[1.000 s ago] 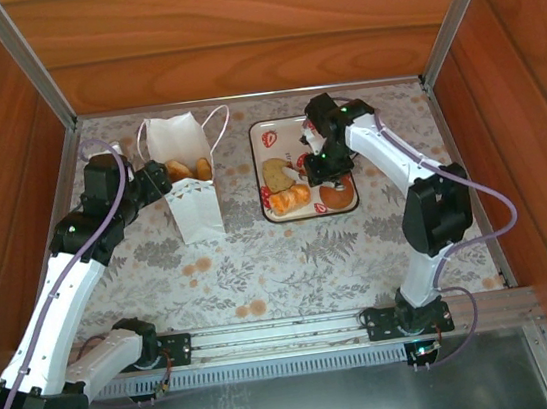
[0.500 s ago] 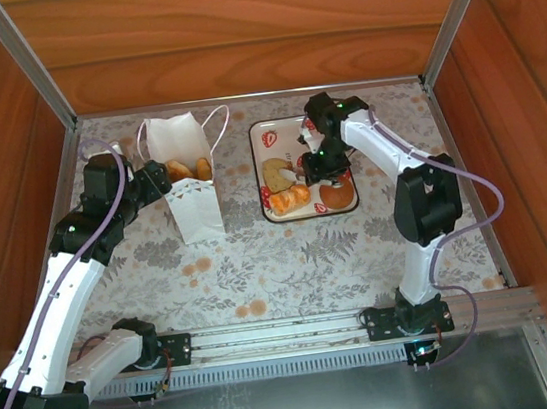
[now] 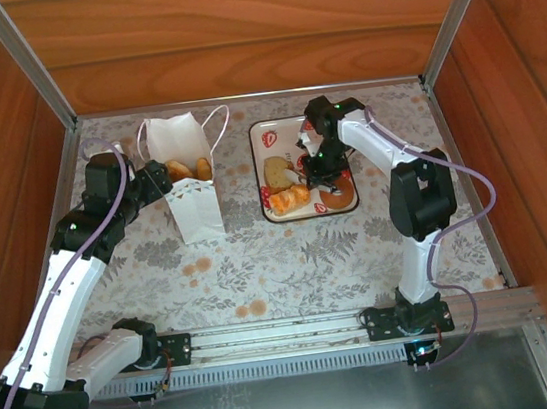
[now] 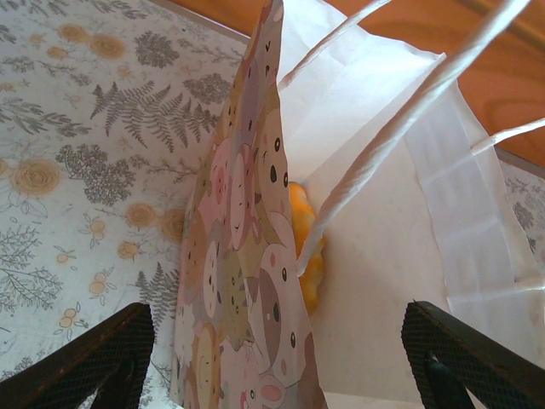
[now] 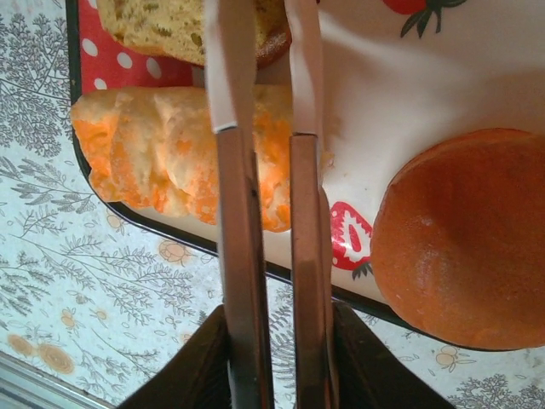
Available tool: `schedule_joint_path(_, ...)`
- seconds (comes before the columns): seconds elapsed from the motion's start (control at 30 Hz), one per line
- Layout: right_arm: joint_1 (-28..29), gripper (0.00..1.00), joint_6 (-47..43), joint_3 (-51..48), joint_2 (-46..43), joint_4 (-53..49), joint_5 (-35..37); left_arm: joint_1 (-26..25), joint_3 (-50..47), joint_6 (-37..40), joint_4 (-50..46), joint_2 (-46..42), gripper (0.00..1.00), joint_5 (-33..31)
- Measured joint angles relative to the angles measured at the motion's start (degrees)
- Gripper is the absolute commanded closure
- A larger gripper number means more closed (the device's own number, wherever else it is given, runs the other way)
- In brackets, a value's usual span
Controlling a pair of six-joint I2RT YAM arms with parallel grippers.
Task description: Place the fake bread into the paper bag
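The paper bag (image 3: 191, 190) stands open on the left, with golden pastries (image 3: 180, 168) of the fake bread inside it. My left gripper (image 3: 159, 177) is open and straddles the bag's patterned side (image 4: 247, 256); a pastry (image 4: 306, 256) shows inside. More fake bread lies on the tray (image 3: 311, 217): a croissant (image 3: 290, 198), a slice (image 3: 276, 173) and a brown round piece (image 3: 337, 194). My right gripper (image 5: 277, 324) is shut on thin metal tongs (image 5: 234, 256), whose arms lie close together over the croissant (image 5: 153, 149). Their tips run out of the right wrist view.
The strawberry-printed tray (image 5: 366, 94) has a dark rim; the brown round piece (image 5: 464, 234) sits right of the tongs and the slice (image 5: 162, 25) beyond the croissant. Wooden walls enclose the floral tabletop (image 3: 291, 263) on three sides.
The right gripper has squeezed the tongs' arms closer together and its elbow has swung left. The left arm and the bag have not moved.
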Motion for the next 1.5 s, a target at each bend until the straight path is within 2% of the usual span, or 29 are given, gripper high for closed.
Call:
schedule_joint_path(0.1,0.00,0.83,-0.28,0.09,-0.02,0.02,-0.11,0.00,0.00,0.00,0.00,0.31,0.19,0.07)
schedule_joint_path(0.8,-0.13,0.83,-0.26,0.09,-4.02,-0.11,0.87,0.00,0.00,-0.44,0.00,-0.26,0.19,0.35)
schedule_joint_path(1.23,-0.33,0.83,-0.26,1.07,-10.49,-2.36,3.39,0.00,1.70,-0.42,-0.13,-0.94,0.20,0.35)
schedule_joint_path(1.5,0.20,0.83,-0.26,4.48,-16.26,-5.01,6.75,0.26,4.59,0.33,-0.79,2.16,0.20,0.07)
